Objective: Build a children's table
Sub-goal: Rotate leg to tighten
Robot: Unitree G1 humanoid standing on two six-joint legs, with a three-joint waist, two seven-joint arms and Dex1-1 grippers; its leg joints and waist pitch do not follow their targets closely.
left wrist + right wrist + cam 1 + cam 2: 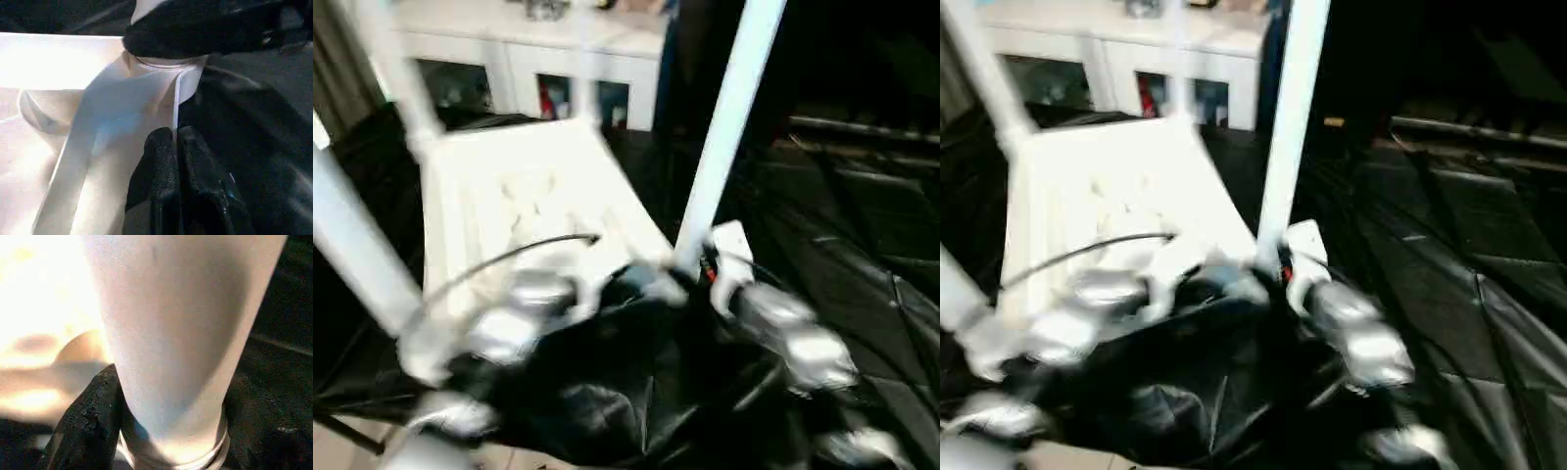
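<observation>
Four legs (729, 127) stand in one table top (524, 196).

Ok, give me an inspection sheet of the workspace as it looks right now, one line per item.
Surface: black sheet under the work.
Job's things: white tabletop lying underside up; four legs stand in its corners, at near right, far right, far left and near left.
Clutter: nothing seen.
Grippers: left tool shut, its fingertips against the top's edge by the corner socket; right tool around the base of the near right leg, a finger on each side.
Cables: thin black cable arching over the left forearm.
Surroundings: white glass-door cabinet behind.
</observation>
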